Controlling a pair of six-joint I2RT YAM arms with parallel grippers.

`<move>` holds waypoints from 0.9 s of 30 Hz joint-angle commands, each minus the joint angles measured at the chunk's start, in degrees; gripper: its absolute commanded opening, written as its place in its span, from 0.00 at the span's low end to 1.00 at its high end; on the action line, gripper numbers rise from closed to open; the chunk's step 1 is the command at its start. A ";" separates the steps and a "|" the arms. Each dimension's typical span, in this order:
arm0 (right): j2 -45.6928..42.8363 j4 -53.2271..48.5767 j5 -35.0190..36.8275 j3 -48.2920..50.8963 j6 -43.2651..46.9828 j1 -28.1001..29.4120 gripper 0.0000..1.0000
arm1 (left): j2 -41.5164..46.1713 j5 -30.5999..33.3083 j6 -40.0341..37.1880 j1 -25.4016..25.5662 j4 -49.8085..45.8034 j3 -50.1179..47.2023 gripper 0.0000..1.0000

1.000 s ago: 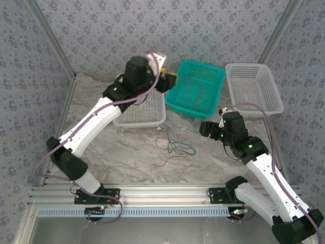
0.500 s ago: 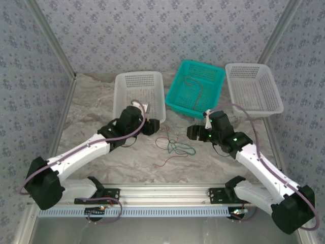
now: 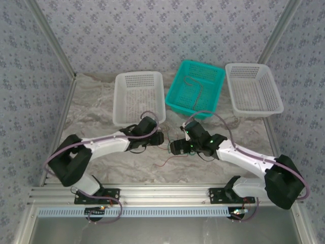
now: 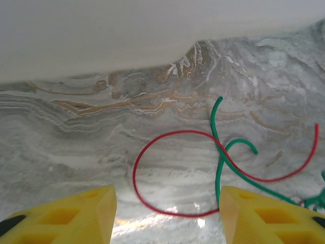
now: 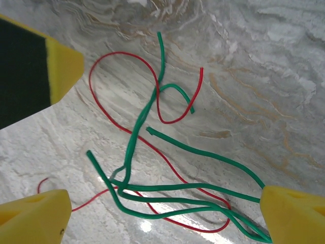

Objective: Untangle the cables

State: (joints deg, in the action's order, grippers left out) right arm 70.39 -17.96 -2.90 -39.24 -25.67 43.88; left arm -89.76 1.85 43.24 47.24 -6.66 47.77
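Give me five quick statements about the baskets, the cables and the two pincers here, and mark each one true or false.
1. The teal plastic basket stands between the left white plastic basket and the right white plastic basket. True.
2. The teal basket is empty. False: a thin cable lies in it.
3. The thin red cable and the thin green cable cross on the marble table. True.
4. The left pincer grips the red cable. False: it is open, and the cable lies loose on the table.
5. The right pincer is open. True.
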 commanded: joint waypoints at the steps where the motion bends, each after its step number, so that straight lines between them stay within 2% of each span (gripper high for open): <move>1: 1.04 -0.39 3.67 -1.16 -0.70 0.92 0.98 | -3.74 3.07 1.67 0.90 -3.40 4.22 0.54; 5: 1.10 -0.52 4.28 -1.28 -0.62 2.20 0.98 | -8.13 4.04 2.26 1.41 -6.55 7.41 0.48; 11: 1.18 0.70 5.38 -1.09 0.31 4.39 0.98 | -9.32 12.00 2.23 3.33 -13.02 9.20 0.44; 13: 1.50 0.59 6.31 -1.18 0.28 4.66 0.98 | -9.81 11.69 2.08 3.32 -13.21 8.97 0.44; 17: 0.63 0.11 9.64 -0.59 -0.65 4.47 0.98 | -10.23 8.46 2.22 3.34 -10.14 7.32 0.37; 22: -2.99 0.11 10.35 0.56 -1.91 3.87 0.98 | -9.99 5.67 3.29 3.56 -7.37 5.05 0.32; 25: -5.75 0.12 10.97 1.32 -1.93 3.55 0.98 | -7.40 8.20 2.40 5.51 -7.05 3.62 0.31; 27: -7.41 0.33 11.50 1.75 -1.92 3.43 0.98 | -5.61 11.42 1.51 7.20 -7.68 3.45 0.36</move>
State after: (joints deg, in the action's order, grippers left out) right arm 65.17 -17.47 6.39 -38.54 -26.57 47.68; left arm -97.03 12.19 44.95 52.07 -10.61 52.99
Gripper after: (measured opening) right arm 0.980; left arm 0.347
